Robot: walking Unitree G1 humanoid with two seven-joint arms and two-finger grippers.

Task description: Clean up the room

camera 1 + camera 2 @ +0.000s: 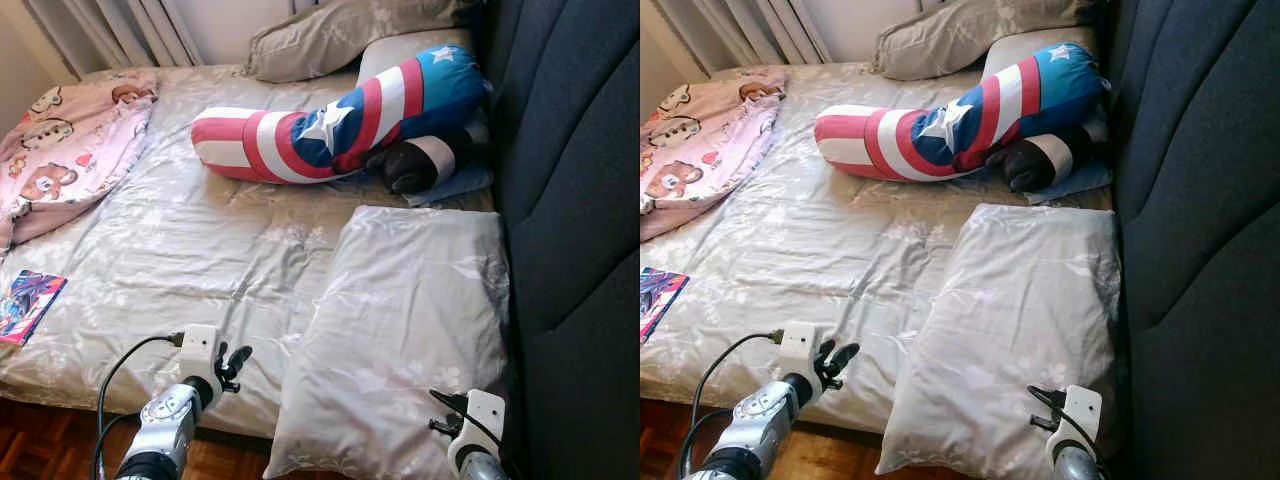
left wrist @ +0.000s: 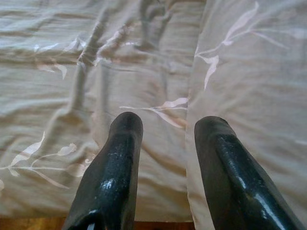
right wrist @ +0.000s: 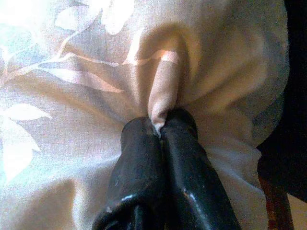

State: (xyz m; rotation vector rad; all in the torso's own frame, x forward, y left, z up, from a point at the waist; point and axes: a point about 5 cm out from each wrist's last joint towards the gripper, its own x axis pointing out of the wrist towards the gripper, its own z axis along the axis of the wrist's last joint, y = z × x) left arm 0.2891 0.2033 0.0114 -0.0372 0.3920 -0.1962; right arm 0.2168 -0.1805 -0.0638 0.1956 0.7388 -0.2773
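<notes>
- Grey floral fabric is covering the bed, which is serving as the landmark; its front edge is lying nearest the camera, above a strip of wooden floor.
- A large pillow in matching grey floral cloth is lying on the bed's front right corner, just beside the dark upholstered headboard and overhanging the front edge.
- The right gripper is sitting at the pillow's near right corner, its two black fingers clenched together on a pinched fold of the pillow's cloth.
- The left gripper is hovering over the bed's front edge, just to the left of the pillow, with its fingers spread apart and holding nothing; the seam between bed cover and pillow is running between them.
- A long red, white and blue star-patterned bolster is lying across the far half of the bed, with a black-and-white plush toy touching its right end.
- A second grey pillow is resting at the bed's far edge, near the curtains.
- A pink cartoon-print blanket is lying crumpled on the bed's far left part.
- A colourful book is lying flat near the bed's front left corner.
</notes>
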